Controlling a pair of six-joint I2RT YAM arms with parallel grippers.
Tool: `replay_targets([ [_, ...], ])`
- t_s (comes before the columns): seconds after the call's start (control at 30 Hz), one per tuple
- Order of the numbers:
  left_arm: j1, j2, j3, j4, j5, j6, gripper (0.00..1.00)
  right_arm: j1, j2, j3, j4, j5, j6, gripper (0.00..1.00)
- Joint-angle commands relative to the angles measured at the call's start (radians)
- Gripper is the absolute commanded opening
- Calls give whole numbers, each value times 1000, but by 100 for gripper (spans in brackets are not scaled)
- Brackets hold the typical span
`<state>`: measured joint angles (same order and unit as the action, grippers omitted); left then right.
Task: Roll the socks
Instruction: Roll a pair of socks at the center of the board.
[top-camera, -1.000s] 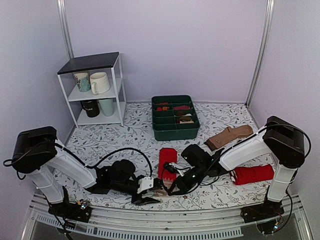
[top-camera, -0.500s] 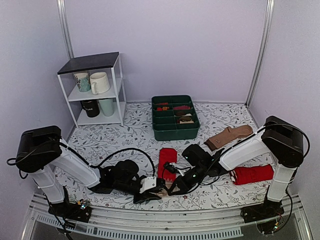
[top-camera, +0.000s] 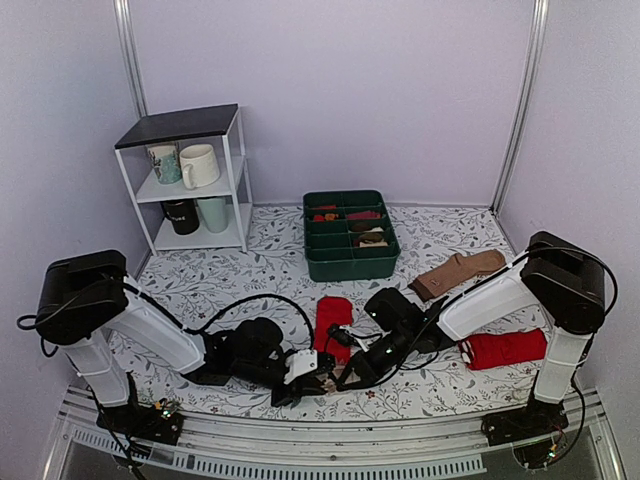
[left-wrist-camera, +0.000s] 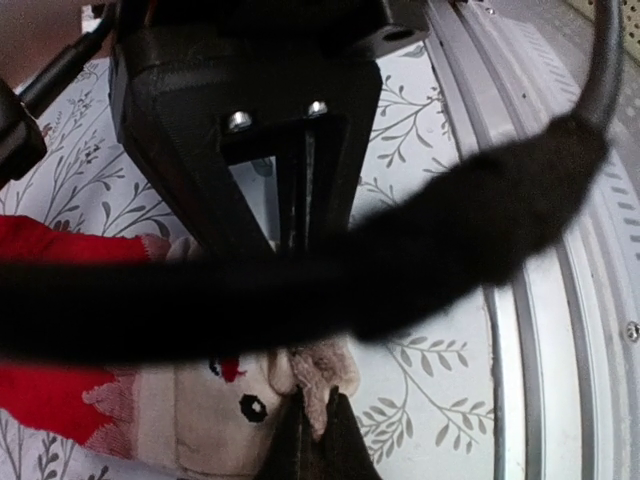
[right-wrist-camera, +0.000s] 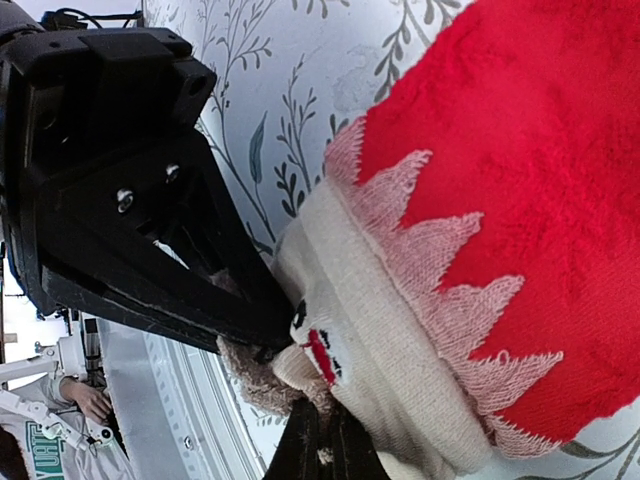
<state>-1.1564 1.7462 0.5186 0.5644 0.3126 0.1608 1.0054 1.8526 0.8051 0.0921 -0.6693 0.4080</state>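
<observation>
pinching the beige end of the socks (right-wrist-camera: 520, 200), left hand (left-wrist-camera: 315, 425) and right hand (right-wrist-camera: 320, 440) both closed tight on it

My left gripper (top-camera: 318, 372) and right gripper (top-camera: 347, 377) meet nose to nose at the near edge. Both are pinched onto the tip of the bright red fabric socks with a pale beige end (top-camera: 333, 316), with no gap between my fingers. The grey metal rail (top-camera: 300, 462) runs just in front of them, so I have little room toward me. My left arm's black looping cable (top-camera: 255, 297) arches over the cloth left of the socks. On the right, the folded all-red socks (top-camera: 505, 348) lie beside my right arm, with the brown sock (top-camera: 458, 272) beyond. The flowered table cloth (top-camera: 260, 262) lies open from the socks to the dark green compartment tray (top-camera: 352, 270), and leftward to the white shelf rack with a black top (top-camera: 180, 125).
</observation>
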Motion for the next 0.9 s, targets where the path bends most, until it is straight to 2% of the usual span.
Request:
replay_targets([
  [0.0,-4,16,1,-53,66,-68,0,5,50,-38,-98,52,2,0],
  [0.1,10,3,-20,-45,105,-133,0,5,26,-49,-58,51,-3,0],
  [0.2,28,-10,-42,-48,126,-199,0,5,-20,-88,13,75,-4,14],
  [0.27,42,-9,-52,-53,147,-241,0,6,-71,-128,84,104,-13,17],
  [0.4,71,9,-62,-55,194,-299,0,13,-227,-273,346,180,-71,29],
  [0.43,78,18,-61,-56,209,-309,0,31,-271,-324,449,219,-97,31],
  [0.5,94,35,-53,-64,231,-328,0,82,-338,-420,606,345,-209,45],
  [0.57,105,51,-42,-81,252,-343,0,118,-369,-479,700,438,-290,48],
  [0.73,124,83,-20,-108,295,-362,0,183,-311,-425,677,497,-485,49],
  [0.87,132,91,-20,-110,307,-362,0,239,-222,-363,639,530,-579,50],
])
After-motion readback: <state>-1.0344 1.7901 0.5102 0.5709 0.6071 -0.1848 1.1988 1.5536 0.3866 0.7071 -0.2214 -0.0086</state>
